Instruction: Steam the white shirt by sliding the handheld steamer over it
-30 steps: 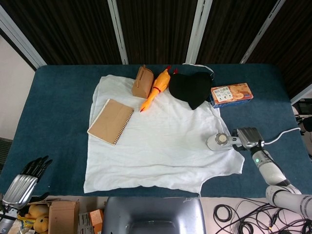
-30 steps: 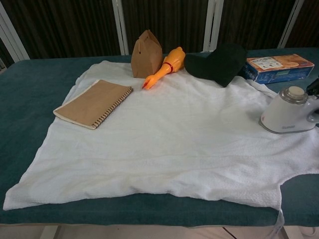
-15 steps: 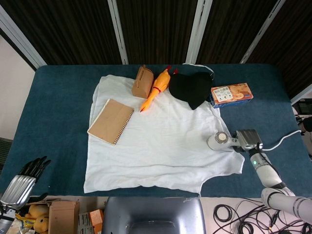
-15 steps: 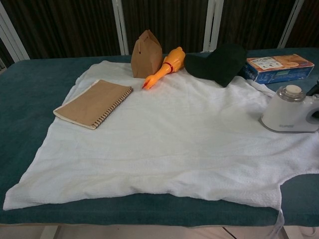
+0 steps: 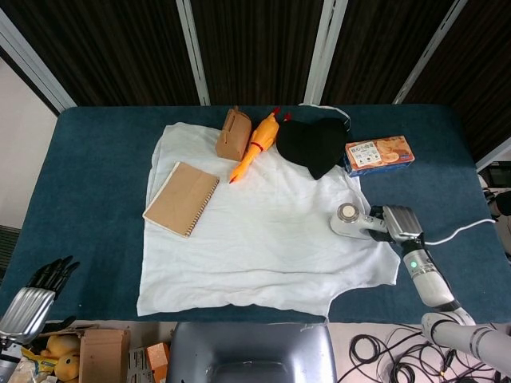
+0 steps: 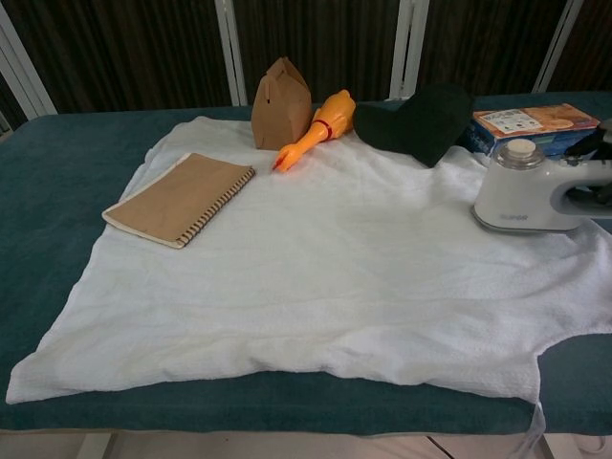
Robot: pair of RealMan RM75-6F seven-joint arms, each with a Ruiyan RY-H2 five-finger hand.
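Head view: my right hand (image 5: 402, 223) grips the handle of the handheld steamer (image 5: 349, 219), fingers wrapped around it. The steamer head rests on the white shirt (image 5: 263, 231) at the 3 o'clock edge of the garment. My left hand (image 5: 36, 291) hangs off the table at 8 o'clock, holding nothing, fingers extended and slightly apart. A notebook (image 5: 182, 199) lies on the shirt at 10 o'clock; a paper bag (image 5: 232, 135), rubber chicken (image 5: 257, 145) and black cloth (image 5: 312, 145) sit along the 12 o'clock edge.

Chest view: the steamer (image 6: 519, 188) stands flat on the shirt (image 6: 316, 268) at 3 o'clock. Judgement: steaming is at an early stage; the centre and 9 o'clock areas remain uncovered, and the notebook (image 6: 180, 198) obstructs part.
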